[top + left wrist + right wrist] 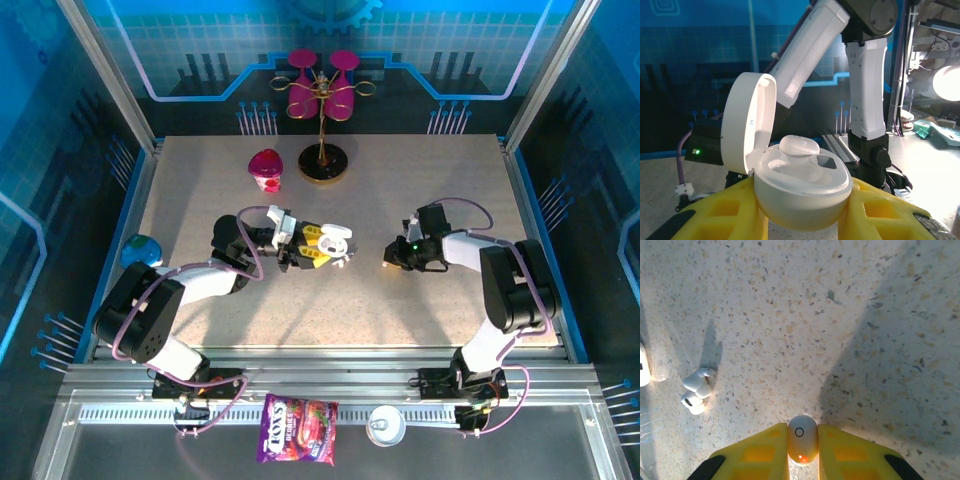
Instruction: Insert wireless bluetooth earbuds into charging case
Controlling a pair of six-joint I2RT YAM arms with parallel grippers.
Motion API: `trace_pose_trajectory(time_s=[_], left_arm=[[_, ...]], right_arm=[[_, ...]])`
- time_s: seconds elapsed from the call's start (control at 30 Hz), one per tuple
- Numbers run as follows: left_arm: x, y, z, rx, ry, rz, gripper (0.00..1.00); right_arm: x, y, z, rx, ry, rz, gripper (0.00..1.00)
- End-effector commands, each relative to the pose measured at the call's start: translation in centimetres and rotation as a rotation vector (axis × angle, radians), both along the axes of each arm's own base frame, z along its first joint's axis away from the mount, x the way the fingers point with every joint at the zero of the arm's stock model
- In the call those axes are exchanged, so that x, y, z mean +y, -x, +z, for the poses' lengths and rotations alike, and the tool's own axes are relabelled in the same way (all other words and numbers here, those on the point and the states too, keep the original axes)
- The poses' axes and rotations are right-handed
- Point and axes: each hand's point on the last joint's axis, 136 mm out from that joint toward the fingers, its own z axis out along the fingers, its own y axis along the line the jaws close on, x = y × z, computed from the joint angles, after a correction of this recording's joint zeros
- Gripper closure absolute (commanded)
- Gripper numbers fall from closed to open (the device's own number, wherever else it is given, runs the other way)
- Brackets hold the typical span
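My left gripper [805,212] is shut on a white charging case [800,192], its yellow fingers [725,212] pressing both sides. The lid [747,120] stands open to the left. One earbud [799,145] sits in the far socket; the near socket is bare. In the top view this gripper [312,250] holds the case [337,240] near the centre. My right gripper [802,452] is low over the table and shut on a white earbud [802,436] with a small orange light. Two more earbuds [696,391] lie together to its left. The right gripper [392,256] faces the left one.
A white object [642,371] shows at the left edge of the right wrist view. A pink cup stand [322,95] and a pink item [266,170] stand at the back. A blue ball [140,250] lies at the left edge, a candy bag [297,442] on the front rail.
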Motion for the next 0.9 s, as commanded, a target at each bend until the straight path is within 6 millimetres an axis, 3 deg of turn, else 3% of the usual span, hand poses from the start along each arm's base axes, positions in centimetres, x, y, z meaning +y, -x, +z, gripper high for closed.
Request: trace_pose_trajectory(time_s=[0.0,0.27,0.47,0.7,0.87], left_arm=[[0.1,-2.1,-0.1,0.008,0.021,0.084,0.79],[-0.4,-6.0,-3.0,0.090,-0.029,0.216,0.79],[-0.1,-10.0,-5.5,0.159,-0.034,0.416,0.80],[-0.2,-12.0,-7.4,0.150,-0.021,0.583,0.80],[-1.1,-12.3,-8.4,0.146,-0.029,0.659,0.80]], right_arm=[[-0.1,-0.1,2.4,-0.071,0.033,0.020,0.82],[-0.5,0.2,7.7,-0.193,0.085,0.019,0.81],[1.0,0.7,14.0,-0.327,0.110,0.055,0.82],[4.6,1.1,20.0,-0.464,0.094,0.133,0.82],[7.5,0.9,22.5,-0.532,0.070,0.186,0.81]])
